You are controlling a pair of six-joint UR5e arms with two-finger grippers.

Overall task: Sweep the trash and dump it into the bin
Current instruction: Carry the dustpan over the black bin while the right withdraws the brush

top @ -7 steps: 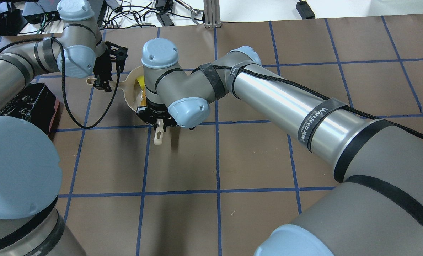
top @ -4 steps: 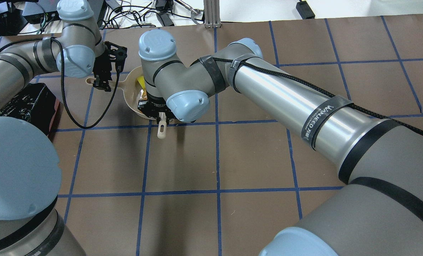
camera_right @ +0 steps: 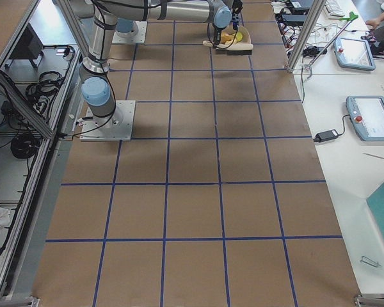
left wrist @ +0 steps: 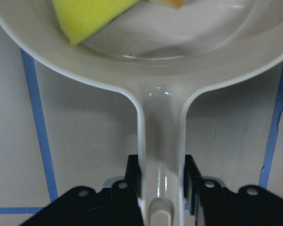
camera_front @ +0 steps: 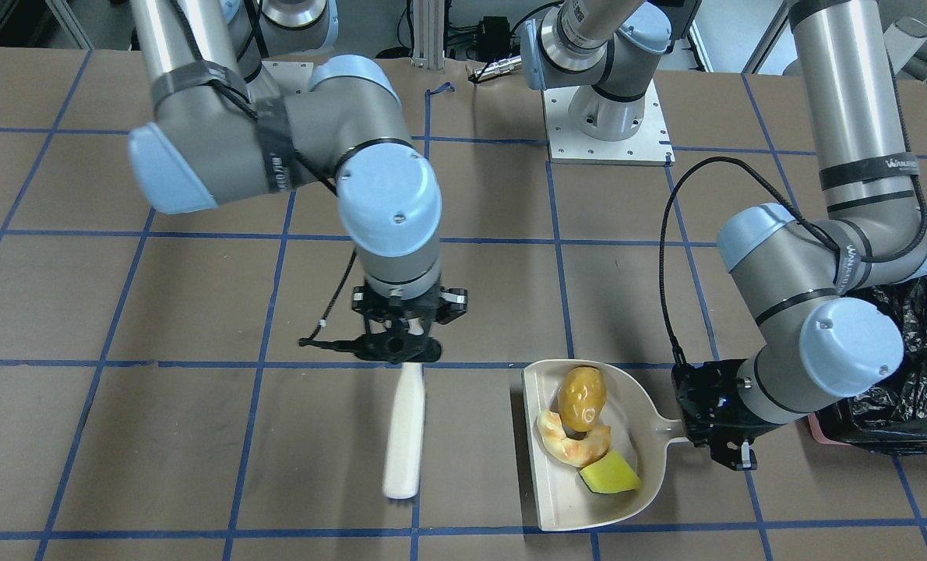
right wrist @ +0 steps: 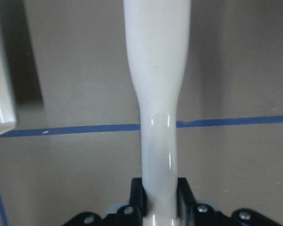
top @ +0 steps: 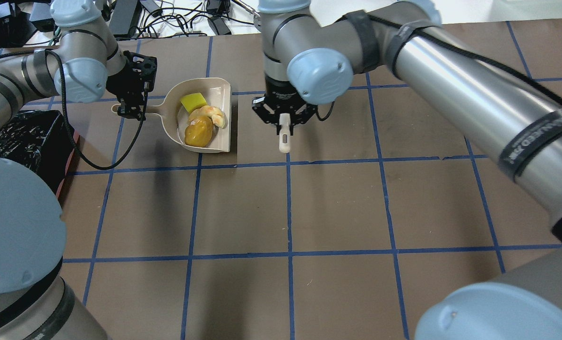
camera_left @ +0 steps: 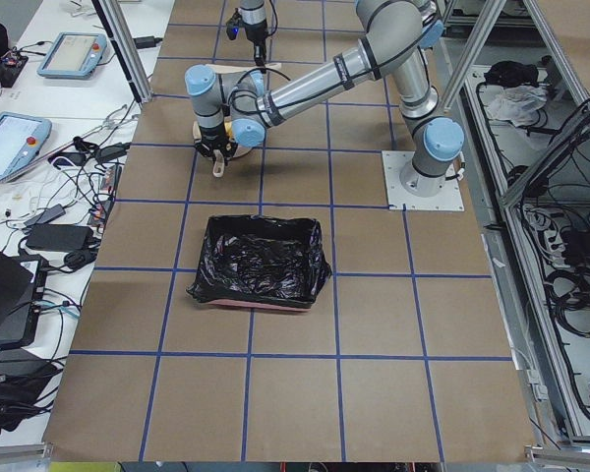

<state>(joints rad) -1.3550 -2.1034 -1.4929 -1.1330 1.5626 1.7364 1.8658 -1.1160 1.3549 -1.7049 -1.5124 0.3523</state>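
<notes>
Beige dustpan carries all three bits of trash; left fingers pinch its handle, right fingers grip the brush alongside. Sweeping looks finished; dumping into the bin remains.

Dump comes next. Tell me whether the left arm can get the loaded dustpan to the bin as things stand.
Probably yes. The left end effector is shut on the dustpan handle, the bin sits close beside that arm, nothing shows between them, and the brush hangs on the pan's far side.
</notes>
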